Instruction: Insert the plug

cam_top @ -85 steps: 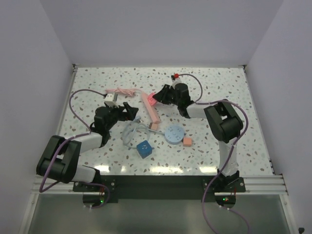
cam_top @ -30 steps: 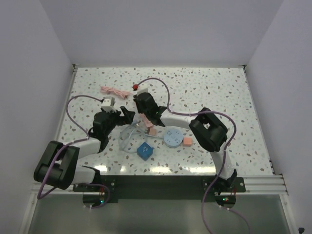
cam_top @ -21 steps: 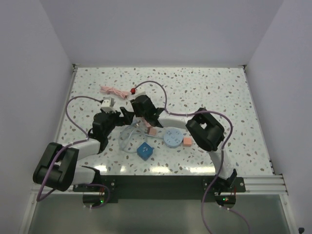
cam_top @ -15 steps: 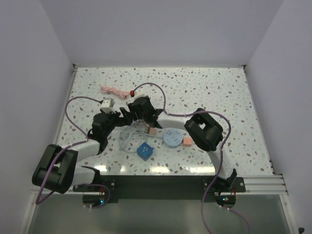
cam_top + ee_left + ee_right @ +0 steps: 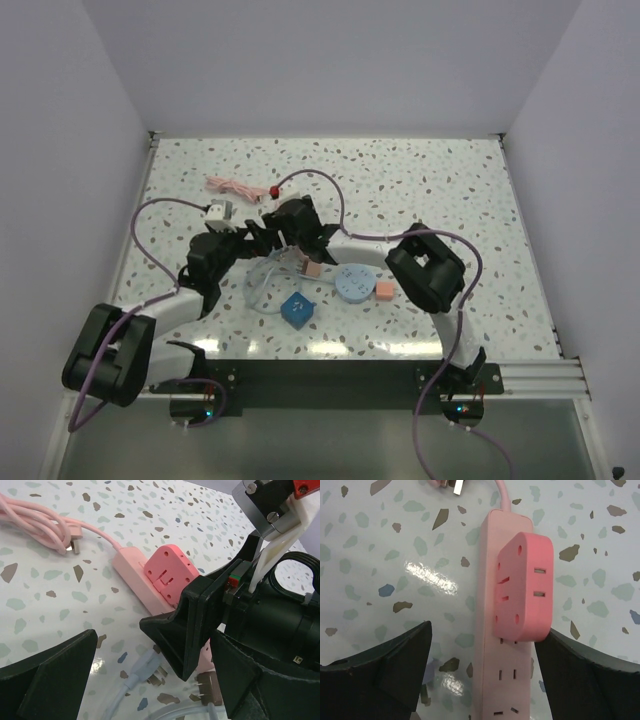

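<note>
pink power strip (image 5: 501, 690), coral adapter (image 5: 522, 587) (speckled table (image 5: 385, 535))

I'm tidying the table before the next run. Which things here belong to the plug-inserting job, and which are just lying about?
Job in hand:
- pink power strip
- pink adapter plug, sitting on the strip
- the strip's coiled pink cord

Lying about, as far as I can tell:
- blue cube
- pale blue disc
- salmon block
- pale blue cable

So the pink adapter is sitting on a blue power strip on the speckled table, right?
Not quite. The power strip is pink, not blue; the right wrist view shows it plainly. The pink adapter does sit on it, on the speckled table.
</note>
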